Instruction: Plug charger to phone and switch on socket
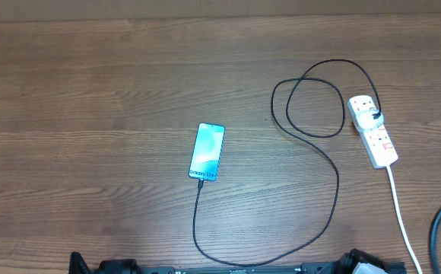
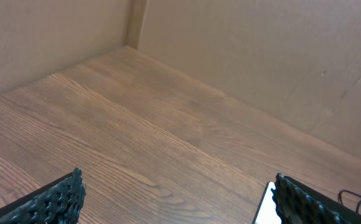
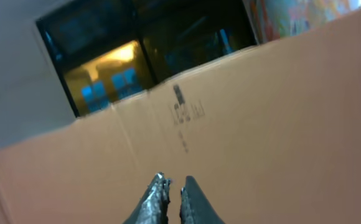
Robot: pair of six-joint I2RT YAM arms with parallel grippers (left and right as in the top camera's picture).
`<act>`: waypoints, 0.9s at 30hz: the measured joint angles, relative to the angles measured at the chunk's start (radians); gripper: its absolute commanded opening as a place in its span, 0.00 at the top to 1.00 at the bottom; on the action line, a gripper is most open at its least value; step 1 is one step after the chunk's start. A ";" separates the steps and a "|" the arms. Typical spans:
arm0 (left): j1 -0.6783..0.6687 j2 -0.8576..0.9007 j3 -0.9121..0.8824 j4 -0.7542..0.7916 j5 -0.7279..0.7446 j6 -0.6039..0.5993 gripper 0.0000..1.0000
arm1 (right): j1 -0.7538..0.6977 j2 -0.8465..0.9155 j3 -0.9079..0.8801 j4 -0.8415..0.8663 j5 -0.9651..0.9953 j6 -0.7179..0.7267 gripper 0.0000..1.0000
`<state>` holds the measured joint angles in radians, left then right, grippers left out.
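Left claw (image 2: 177,182) gapes away from phone (image 1: 207,151) reading "Galaxy S24+"

The phone (image 1: 207,152) is laid flat near the middle of the table, slightly tilted, with its blue-teal screen lit and facing up. The charger (image 1: 337,186), a thin black cable, is joined to the phone's end nearest the front edge. It is swept along that edge, then back toward the right, where a loop is formed. Its white adapter (image 1: 370,116) is seated in the socket (image 1: 382,146), a white strip laid near the right edge.
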<state>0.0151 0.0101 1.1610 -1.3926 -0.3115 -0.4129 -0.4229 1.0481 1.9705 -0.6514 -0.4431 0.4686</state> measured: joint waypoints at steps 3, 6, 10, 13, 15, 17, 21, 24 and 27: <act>0.000 0.000 0.000 0.000 0.000 0.000 0.01 | 0.011 -0.018 -0.013 -0.093 -0.003 -0.039 0.90; 0.000 0.000 0.000 0.000 0.000 0.000 0.00 | 0.077 -0.070 -0.102 -0.138 0.006 -0.072 0.79; 0.000 0.000 0.000 0.001 0.000 0.000 0.00 | 0.125 -0.272 -0.285 -0.113 0.014 -0.093 0.62; 0.000 0.000 0.000 0.000 0.000 0.000 0.00 | 0.138 -0.466 -0.369 -0.129 0.017 -0.097 0.53; 0.000 0.000 0.000 -0.010 0.000 0.000 0.00 | 0.181 -0.607 -0.381 -0.122 0.014 -0.107 0.50; 0.000 0.000 0.000 -0.033 0.000 0.000 0.00 | 0.240 -0.710 -0.387 -0.121 0.012 -0.140 0.45; 0.000 0.000 0.000 -0.077 0.000 0.000 0.01 | 0.315 -0.851 -0.388 -0.135 0.035 -0.204 0.41; 0.000 0.000 0.000 -0.079 0.000 0.000 0.00 | 0.333 -0.924 -0.380 -0.147 0.071 -0.228 0.40; 0.000 0.000 0.000 -0.079 0.000 0.000 0.00 | 0.334 -0.980 -0.341 -0.154 0.126 -0.241 0.37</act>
<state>0.0151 0.0101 1.1610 -1.4712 -0.3115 -0.4129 -0.0891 0.0681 1.6291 -0.8055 -0.3168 0.2279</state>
